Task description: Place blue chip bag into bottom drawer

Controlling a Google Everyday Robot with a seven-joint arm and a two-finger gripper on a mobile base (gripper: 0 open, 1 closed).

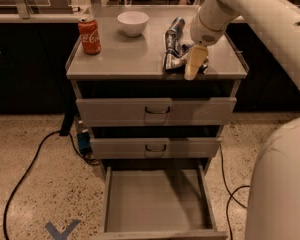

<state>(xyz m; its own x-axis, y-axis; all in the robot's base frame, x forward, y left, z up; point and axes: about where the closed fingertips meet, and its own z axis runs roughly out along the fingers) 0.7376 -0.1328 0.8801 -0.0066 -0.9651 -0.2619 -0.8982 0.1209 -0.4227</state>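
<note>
The blue chip bag (173, 48) lies crumpled on the grey cabinet top (125, 59), right of centre, shiny dark blue with pale patches. My gripper (192, 68) hangs from the white arm at the bag's right side, low over the top near its front edge, touching or almost touching the bag. The bottom drawer (157, 199) is pulled out wide, and its flat grey floor holds nothing. The two drawers above it are closed.
A red soda can (89, 35) stands at the cabinet top's left. A white bowl (133, 23) sits at the back centre. Black cables (25, 174) run over the speckled floor to the left and right of the cabinet. Part of my white arm (280, 184) fills the lower right.
</note>
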